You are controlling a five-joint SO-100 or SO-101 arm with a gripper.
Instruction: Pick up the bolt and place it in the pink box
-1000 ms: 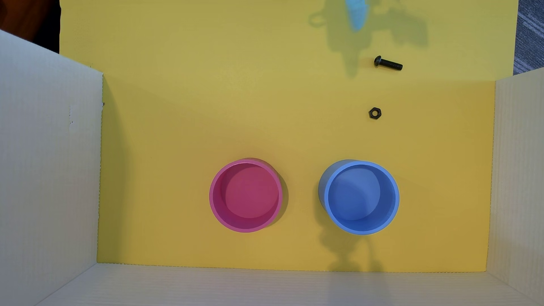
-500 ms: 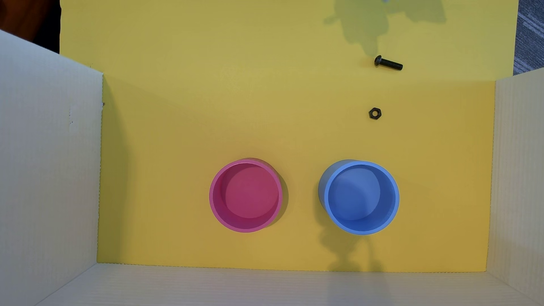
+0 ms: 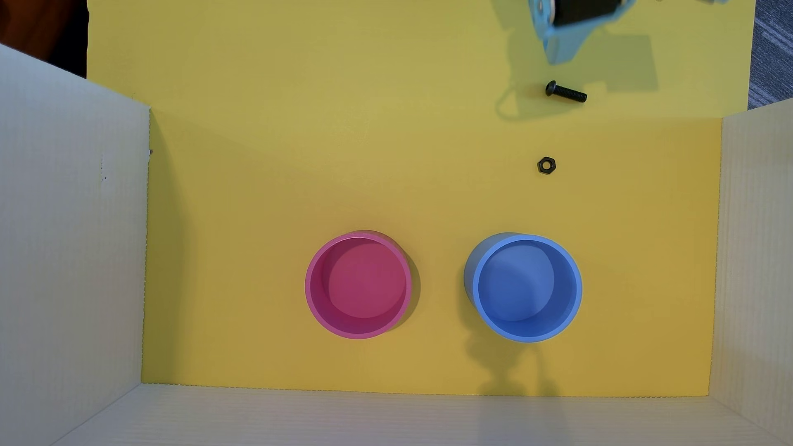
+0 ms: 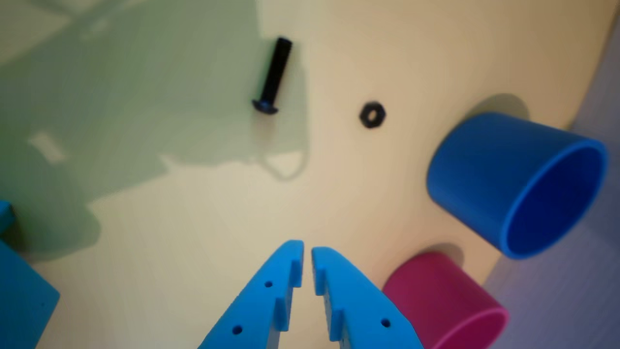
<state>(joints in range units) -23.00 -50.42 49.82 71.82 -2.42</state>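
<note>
Overhead, one bolt (image 3: 565, 92) is lying at the upper right of the yellow table (image 3: 300, 171), one nut (image 3: 546, 165) below it. One pink box (image 3: 358, 285) and one blue cup (image 3: 523, 287) are sitting lower centre. The tool (image 4: 307, 254) is hovering empty, tips nearly together.

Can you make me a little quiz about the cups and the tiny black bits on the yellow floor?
1. True or false: the bolt already lies inside the pink box.
2. In the overhead view, which is nearer the blue cup: A) the bolt, B) the nut?
3. Fill in: the gripper holds ____ between its jaws.

Key
1. False. The bolt lies on the yellow surface, and the pink box is empty.
2. B. The nut sits between the bolt and the blue cup.
3. Nothing. The jaws stand almost closed with only a thin gap, away from the bolt.
</note>
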